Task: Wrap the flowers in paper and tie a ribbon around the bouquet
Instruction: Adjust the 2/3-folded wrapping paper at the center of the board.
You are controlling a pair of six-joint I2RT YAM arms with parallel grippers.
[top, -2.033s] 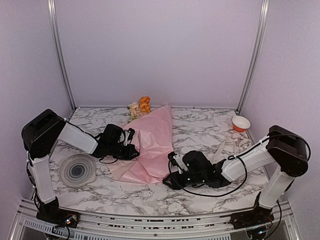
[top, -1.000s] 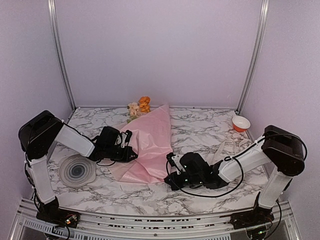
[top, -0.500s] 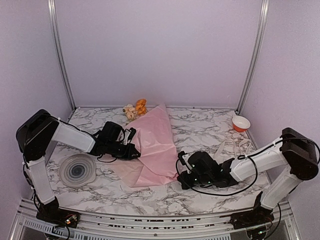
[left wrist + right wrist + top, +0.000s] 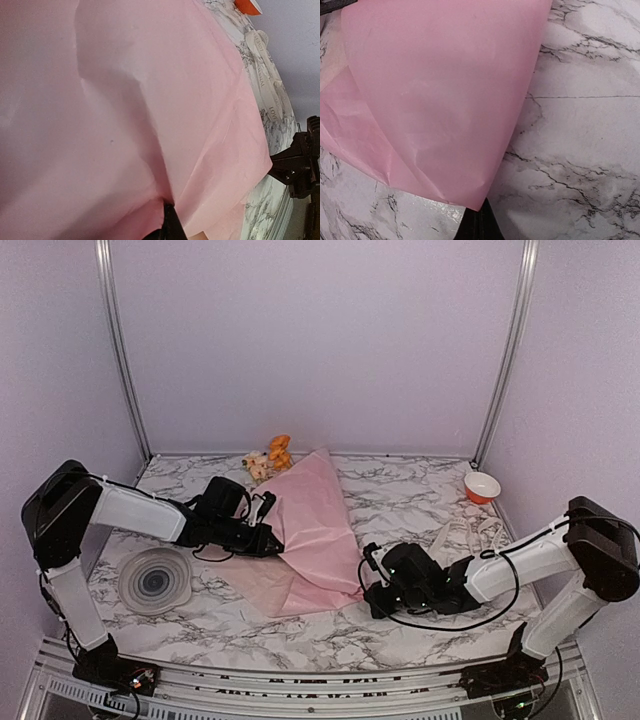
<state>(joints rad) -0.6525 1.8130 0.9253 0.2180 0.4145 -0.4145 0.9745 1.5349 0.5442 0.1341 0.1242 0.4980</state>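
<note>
**Wrapping under way, tying not yet begun**

A white-and-grey marbled table point(image 4: 400, 490) fills the floor of a pale-walled enclosure, seen from above. Lying across its middle is a large, thin sheet of pale pink wrapping paper point(image 4: 315, 525), crinkly and folded over on itself into a rough, loose cone that widens toward the near edge.

Two white-and-black robot arms reach in low from either side. The left gripper point(image 4: 275, 540) has its jaws closed together on the paper's left edge; its wrist view shows the sheet gathering into creases at the dark fingertips point(image 4: 168, 226). The right gripper point(image 4: 368, 578) is likewise clamped on the paper's lower right corner, just above the marble.

A bunch of artificial flowers point(image 4: 268, 456), with orange and whitish blossoms, pokes out at the far tip of the paper; the stems are hidden under it.

A limp cream-white ribbon point(image 4: 468, 532) lies loose on the table well to the right, untouched. A round grey ringed disc point(image 4: 155, 580) sits near the left arm, and a small red-and-white bowl point(image 4: 482, 486) stands at the far right.

The step in hand appears to be folding the paper round the stems. The next move likely calls for drawing one pinched edge over the other without tearing the thin sheet, then fetching the ribbon.
</note>
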